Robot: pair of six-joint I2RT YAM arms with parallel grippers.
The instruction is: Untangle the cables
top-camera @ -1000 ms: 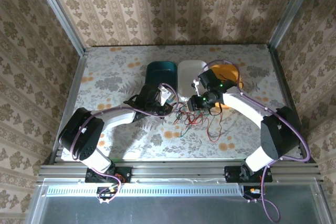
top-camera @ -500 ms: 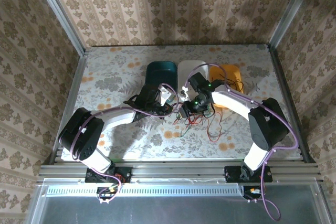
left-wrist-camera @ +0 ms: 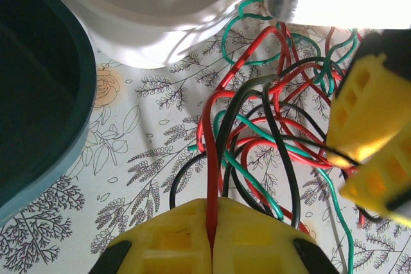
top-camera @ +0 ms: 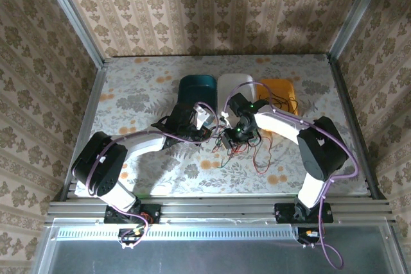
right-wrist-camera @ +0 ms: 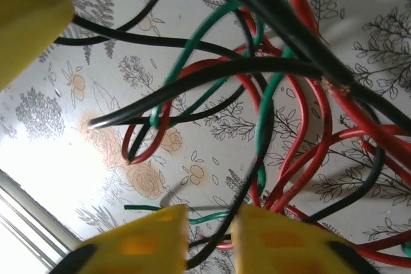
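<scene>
The cables (top-camera: 243, 147), thin red, green and black strands, lie in a tangle on the floral table in front of the trays. My left gripper (top-camera: 209, 134) sits at the tangle's left edge. In the left wrist view this gripper (left-wrist-camera: 212, 222) is shut on a red cable (left-wrist-camera: 210, 178) that runs up into the knot (left-wrist-camera: 270, 126). My right gripper (top-camera: 235, 135) hangs over the tangle's upper left, close to the left one. Its yellow fingers (left-wrist-camera: 369, 113) show beside the knot. In the right wrist view the right gripper (right-wrist-camera: 210, 229) stands narrowly open, a black cable (right-wrist-camera: 257, 190) passing loose through the gap.
Three trays stand side by side behind the tangle: teal (top-camera: 196, 88), white (top-camera: 234, 85) and orange (top-camera: 280, 88). The teal tray's rim (left-wrist-camera: 77, 94) and the white tray's wall (left-wrist-camera: 160, 24) lie close to the left gripper. Loose strands trail to the front right (top-camera: 263, 165).
My right gripper has moved left and down into the tangle, toward the left gripper, and its jaws have narrowed. The left arm has held still with the red cable.
</scene>
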